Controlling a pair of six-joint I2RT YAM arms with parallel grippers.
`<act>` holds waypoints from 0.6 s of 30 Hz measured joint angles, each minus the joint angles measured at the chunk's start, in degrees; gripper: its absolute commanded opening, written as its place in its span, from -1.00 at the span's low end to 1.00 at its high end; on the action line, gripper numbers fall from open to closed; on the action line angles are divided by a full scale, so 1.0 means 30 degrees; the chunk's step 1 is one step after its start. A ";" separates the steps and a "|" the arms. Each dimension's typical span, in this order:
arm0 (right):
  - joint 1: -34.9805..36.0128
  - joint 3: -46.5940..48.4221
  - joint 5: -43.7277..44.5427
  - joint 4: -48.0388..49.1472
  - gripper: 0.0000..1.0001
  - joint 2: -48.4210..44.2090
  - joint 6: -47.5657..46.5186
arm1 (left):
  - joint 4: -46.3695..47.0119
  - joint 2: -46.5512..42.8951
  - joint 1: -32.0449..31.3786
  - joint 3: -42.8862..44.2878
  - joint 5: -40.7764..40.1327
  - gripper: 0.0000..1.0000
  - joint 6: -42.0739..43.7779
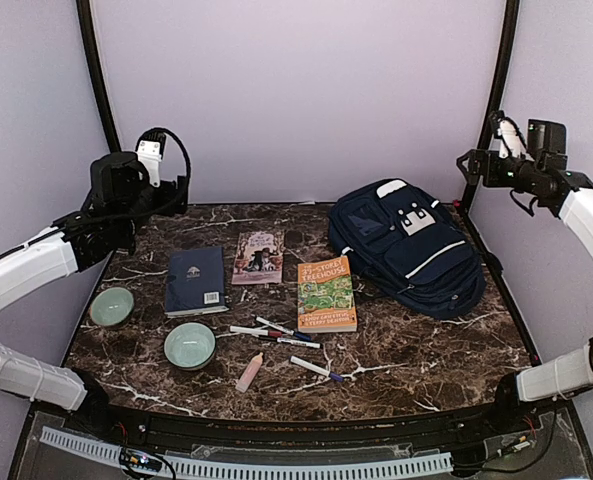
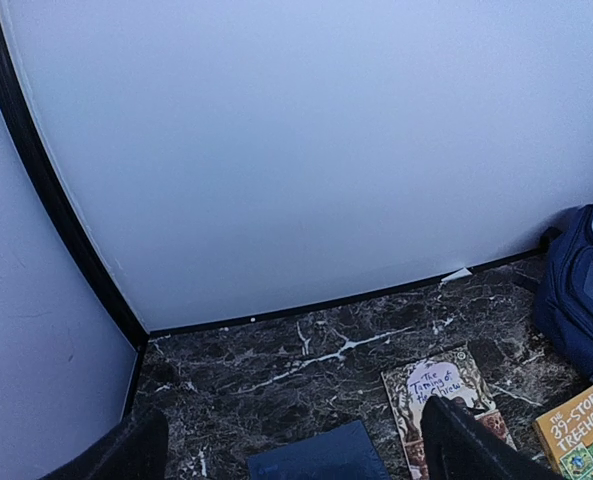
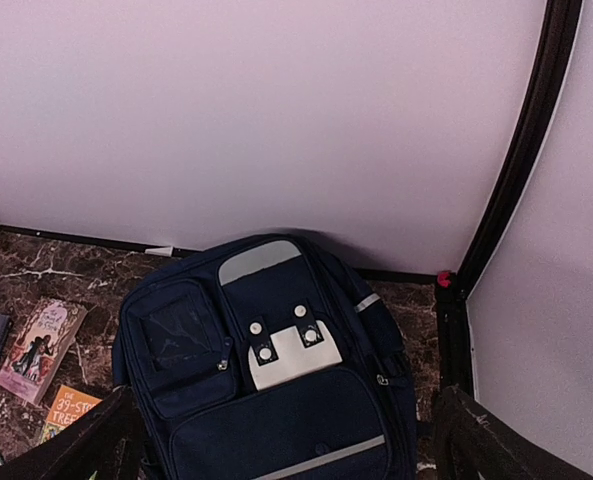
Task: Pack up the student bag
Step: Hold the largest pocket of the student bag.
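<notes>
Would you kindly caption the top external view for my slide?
Left gripper and right gripper open and raised, flanking a marble table with the student bag, three books, two bowls and scattered markers.

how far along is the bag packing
Done: nothing that shows. The student bag lies at the table's right side and looks closed. In hand: nothing. The left gripper and right gripper hang open and empty above the table. Left: the navy book, pink book, orange book and pens lie loose outside it.
</notes>
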 measured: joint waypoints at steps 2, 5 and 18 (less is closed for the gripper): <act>-0.0102 -0.0568 -0.0022 0.0022 0.99 0.0182 -0.0036 | 0.0219 0.0321 0.0809 -0.0364 0.0925 0.66 -0.0168; -0.0284 -0.1399 -0.0240 0.0000 0.97 0.0510 -0.0291 | 0.0583 0.0991 0.2149 -0.0954 0.2812 0.54 -0.0539; -0.0969 -0.1107 -0.3410 -0.1647 0.77 0.3293 -0.1144 | 0.0787 0.4299 0.3235 -0.1413 1.0877 0.33 -0.1770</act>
